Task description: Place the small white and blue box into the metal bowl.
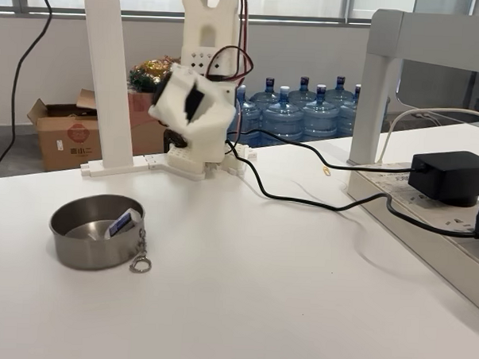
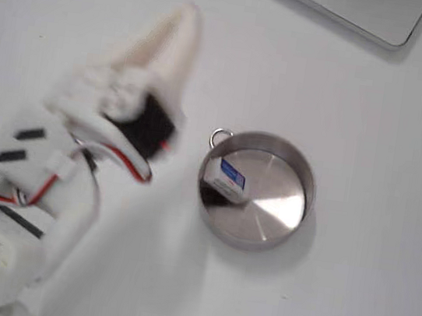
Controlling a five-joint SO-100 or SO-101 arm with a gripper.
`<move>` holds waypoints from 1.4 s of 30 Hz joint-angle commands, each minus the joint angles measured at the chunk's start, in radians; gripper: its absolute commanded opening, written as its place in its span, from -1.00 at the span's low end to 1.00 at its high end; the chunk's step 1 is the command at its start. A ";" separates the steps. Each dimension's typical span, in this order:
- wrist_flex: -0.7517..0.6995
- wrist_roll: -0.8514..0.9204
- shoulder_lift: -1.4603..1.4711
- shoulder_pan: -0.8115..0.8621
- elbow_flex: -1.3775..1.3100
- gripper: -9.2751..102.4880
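The small white and blue box (image 1: pixel 123 223) sits inside the metal bowl (image 1: pixel 77 248), tilted, leaning against the bowl's inner wall on the side nearest the clip ring (image 1: pixel 140 263). In a fixed view from the front its long axis slants up and to the right, top end just below the rim. From above, the box (image 2: pixel 224 179) lies against the left inner wall of the bowl (image 2: pixel 283 231), blue panel facing up and toward the ring (image 2: pixel 218 137); lower part of the box is hidden by the bowl wall in the front view. Print on it is too small to read.

The pincer (image 2: pixel 185 14) is blurred in the view from above, a pale tapering shape up and left of the bowl, apart from it, holding nothing I can see; its jaws are pressed together. In the front view the arm (image 1: pixel 192 112) is folded back near its base, well behind the bowl, also smeared.

Bowl stands on the white surface (image 1: pixel 282 293) with wide bare room in front and to the right. A black cable (image 1: pixel 302 201) and power adapter (image 1: pixel 450 176) sit off at the right edge, well apart. Water bottles (image 1: pixel 306 111) and a cardboard box (image 1: pixel 63 132) stand behind the surface.
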State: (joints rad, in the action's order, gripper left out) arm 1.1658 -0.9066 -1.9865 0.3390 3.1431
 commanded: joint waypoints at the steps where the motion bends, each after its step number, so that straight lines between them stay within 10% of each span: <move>1: 0.000 0.318 -0.089 -0.117 0.037 -0.90; 10: -0.127 0.859 -0.160 -0.379 0.049 -0.90; 29: -2.013 0.969 -1.388 -0.453 0.087 -0.90; 42: -2.230 0.969 -1.519 -0.453 0.086 -0.90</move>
State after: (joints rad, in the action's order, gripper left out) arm -1.0600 0.0537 -3.4883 -0.1104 3.1661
